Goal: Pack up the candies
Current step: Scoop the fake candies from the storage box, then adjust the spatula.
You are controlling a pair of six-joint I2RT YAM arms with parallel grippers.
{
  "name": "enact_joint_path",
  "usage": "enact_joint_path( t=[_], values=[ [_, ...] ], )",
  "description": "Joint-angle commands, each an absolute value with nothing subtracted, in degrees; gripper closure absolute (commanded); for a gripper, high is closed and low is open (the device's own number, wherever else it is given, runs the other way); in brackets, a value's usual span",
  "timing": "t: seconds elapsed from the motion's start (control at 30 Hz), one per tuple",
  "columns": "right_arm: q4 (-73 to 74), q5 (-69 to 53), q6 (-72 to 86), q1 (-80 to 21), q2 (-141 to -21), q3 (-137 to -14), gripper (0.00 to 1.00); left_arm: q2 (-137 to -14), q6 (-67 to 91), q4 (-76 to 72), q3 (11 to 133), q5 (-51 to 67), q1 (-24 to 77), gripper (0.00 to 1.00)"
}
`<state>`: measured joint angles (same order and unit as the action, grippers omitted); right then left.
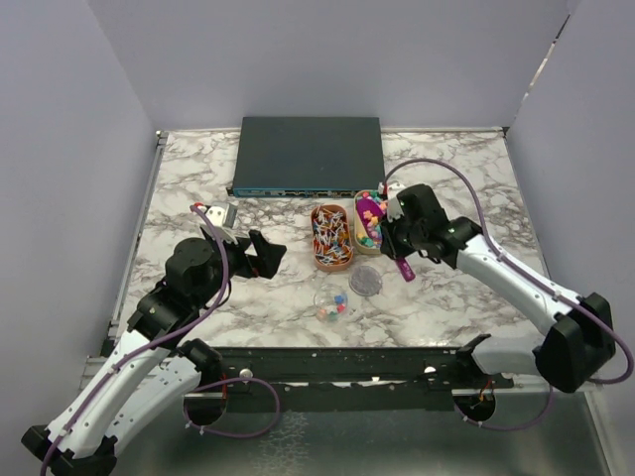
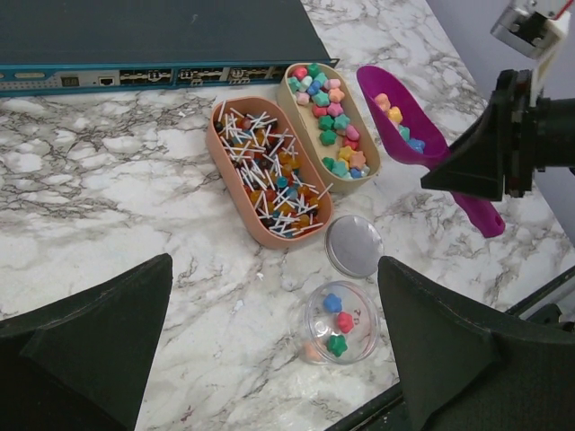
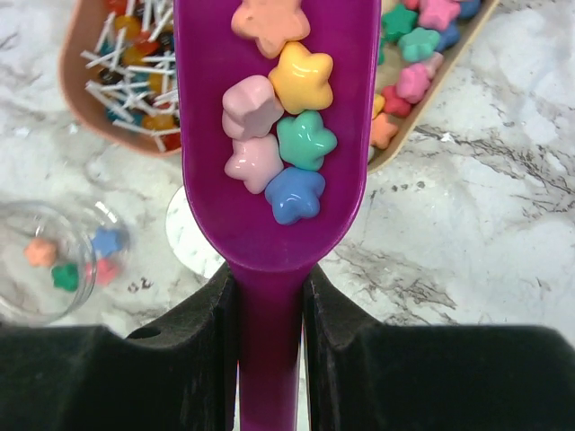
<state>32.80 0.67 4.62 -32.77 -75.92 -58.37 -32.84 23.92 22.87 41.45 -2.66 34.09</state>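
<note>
While in scoop (image 3: 269, 242) — candies (image 3: 287, 135) beyond hand (image 3: 269, 292)

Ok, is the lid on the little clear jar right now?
No, the lid lies flat on the table beside the jar, whose open mouth shows a few candies inside.

The candies (image 3: 304, 139) are small star-shaped sweets in pastel colours. Six lie loose in the bowl of a purple scoop (image 3: 269, 242) (two pink, and one each of orange, yellow, green and blue). Many more fill a beige oblong tray (image 2: 375, 162) near the middle of the counter (image 2: 135, 197). A few sit in an open clear jar (image 2: 316, 314) toward its near edge.
</note>
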Motion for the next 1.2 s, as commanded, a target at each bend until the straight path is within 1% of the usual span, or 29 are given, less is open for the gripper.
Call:
enact_joint_path(
  t=[0.0, 0.13, 0.43, 0.7, 0.9, 1.17],
  values=[
    [29.77, -7.54, -3.44, -34.22, -68.37, -54.48, 0.99, -33.05, 23.48, 23.51, 40.91, -2.95, 33.66, 0.03],
    [31.71, -11.86, -7.78, -35.82, -64.37, -53.06, 0.99, -32.77, 23.47, 22.55, 40.59, -0.79, 33.60, 0.03],
    [36.71, -12.52, -12.47, -44.79, -62.63, -55.16, 0.99, -32.59, 23.48, 20.27, 39.99, 4.72, 33.62, 0.03],
    [33.40, -11.57, -15.46, -52.81, -62.89, -55.17, 0.99, -34.47, 23.23, 19.23, 39.67, 8.69, 33.58, 0.03],
    [32.40, -10.37, -16.91, -56.18, -64.72, -57.38, 0.99, -35.68, 23.05, 18.58, 39.46, 11.24, 33.66, 0.03],
    [30.43, -9.32, -17.77, -58.07, -64.24, -58.84, 0.99, -37.21, 22.88, 18.42, 39.41, 12.48, 33.65, 0.03]
  ],
)
